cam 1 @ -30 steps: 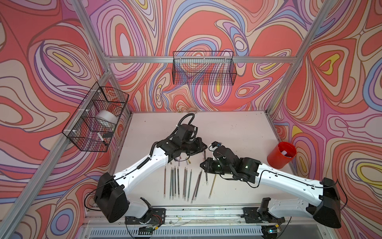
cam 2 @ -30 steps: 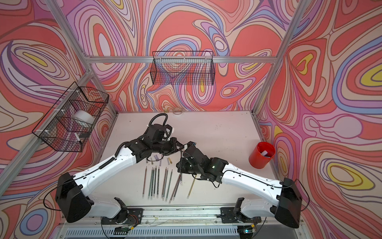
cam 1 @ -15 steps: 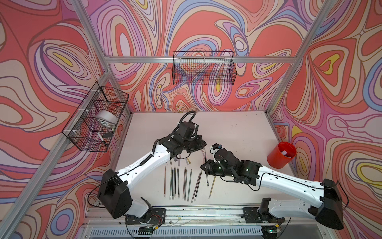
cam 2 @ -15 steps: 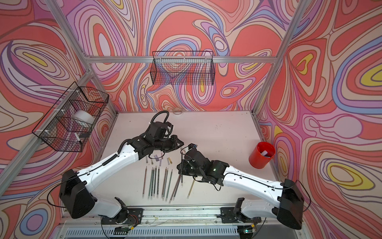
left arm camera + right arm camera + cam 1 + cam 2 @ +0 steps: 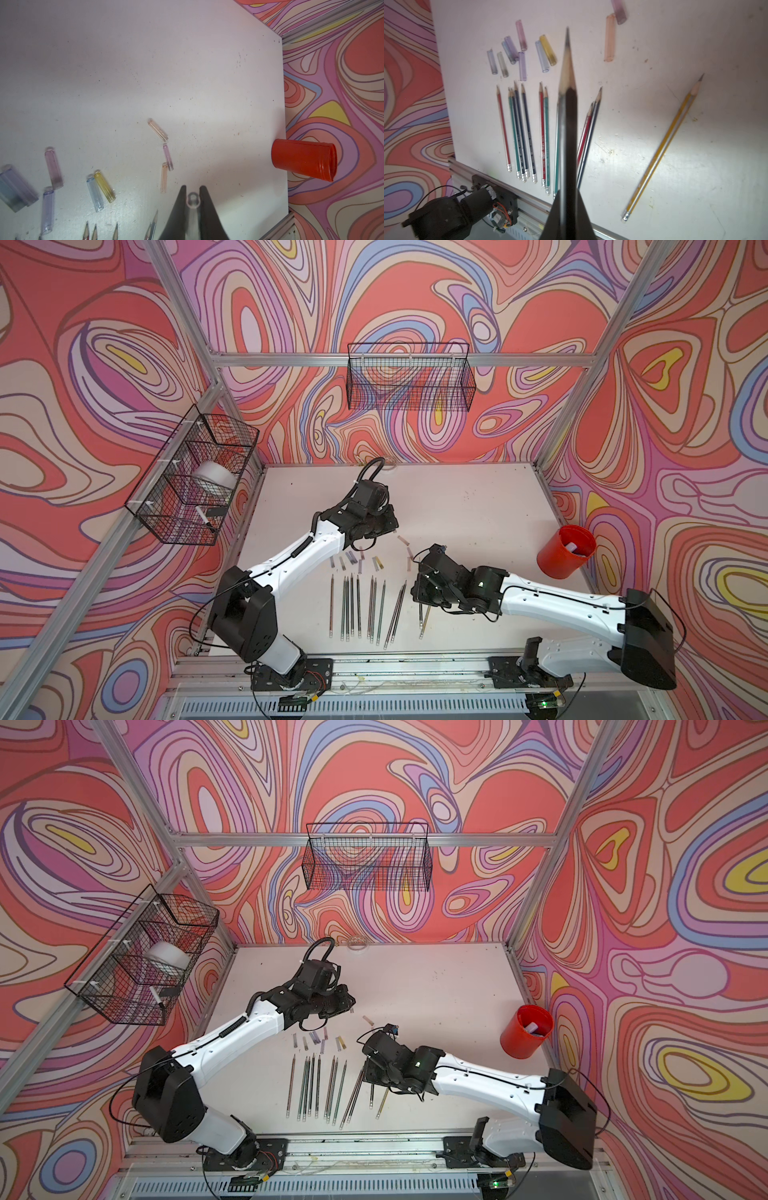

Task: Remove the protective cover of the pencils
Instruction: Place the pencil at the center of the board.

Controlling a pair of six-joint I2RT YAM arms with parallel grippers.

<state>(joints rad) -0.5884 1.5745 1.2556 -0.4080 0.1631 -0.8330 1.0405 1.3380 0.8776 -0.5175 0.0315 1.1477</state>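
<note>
The left gripper point(image 5: 193, 188) is clenched on a clear protective cover point(image 5: 193, 200), held end-on above the table point(image 5: 145, 62) at the far edge of the loose covers point(image 5: 105, 187). The right gripper point(image 5: 570, 193) grasps a dark pencil point(image 5: 569, 116), whose sharpened tip is bare. Judged step: the cover is off and both parts await deposit. Next move: release the cover among the loose covers, then lay the pencil parallel to the row of pencils point(image 5: 528, 133), clear of the yellow pencil point(image 5: 662, 149).

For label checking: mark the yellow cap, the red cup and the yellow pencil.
yellow cap point(image 5: 104, 186), left wrist view, mid-tube.
red cup point(image 5: 301, 162), left wrist view, outer wall.
yellow pencil point(image 5: 661, 149), right wrist view, mid-barrel.
</note>
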